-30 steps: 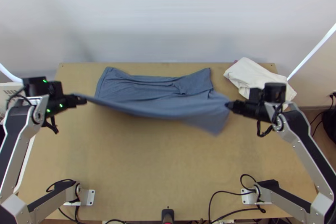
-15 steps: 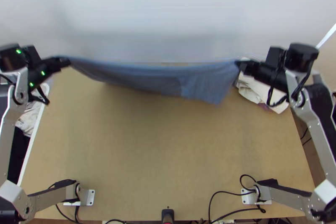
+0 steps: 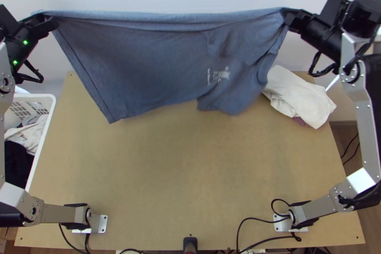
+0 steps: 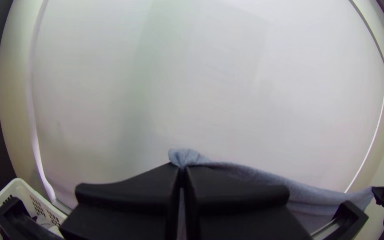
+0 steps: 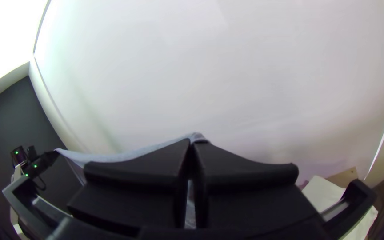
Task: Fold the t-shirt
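T-shirt [image 3: 157,63] hung between both claws across top of frame: left claw [image 3: 46,21] clenched on upper-left corner, right claw [image 3: 289,15] on upper-right. Looked light, limp, likely to sag mid-span; those two top corners seemed the right holds.

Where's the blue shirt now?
In the top view, the blue shirt hangs between the left gripper and right gripper, near the far edge of the table.

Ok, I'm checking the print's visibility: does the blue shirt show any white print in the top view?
Yes, a small white print shows on the hanging blue shirt.
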Controlling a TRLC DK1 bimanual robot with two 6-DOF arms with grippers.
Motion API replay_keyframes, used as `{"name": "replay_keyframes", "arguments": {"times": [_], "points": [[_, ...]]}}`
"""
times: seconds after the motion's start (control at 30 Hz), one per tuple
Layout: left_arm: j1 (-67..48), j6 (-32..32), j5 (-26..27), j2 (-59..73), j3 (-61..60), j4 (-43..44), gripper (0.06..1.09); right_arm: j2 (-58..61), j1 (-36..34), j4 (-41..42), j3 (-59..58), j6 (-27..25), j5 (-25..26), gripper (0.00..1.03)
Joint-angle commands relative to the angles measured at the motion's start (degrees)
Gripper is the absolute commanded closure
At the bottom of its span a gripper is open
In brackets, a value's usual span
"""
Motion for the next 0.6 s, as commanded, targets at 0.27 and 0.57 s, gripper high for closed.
{"name": "replay_keyframes", "arguments": {"times": [0.27, 0.57], "points": [[1.5, -1.9, -0.8, -13.9, 2.2, -0.3, 1.05, -19.2, -1.9, -5.2, -0.1, 0.3, 0.8, 1.00], [-1.1, -2.9, -0.3, -29.7, 0.9, -2.3, 1.05, -36.1, -2.3, -16.7, -3.0, 0.3, 0.9, 1.00]]}}
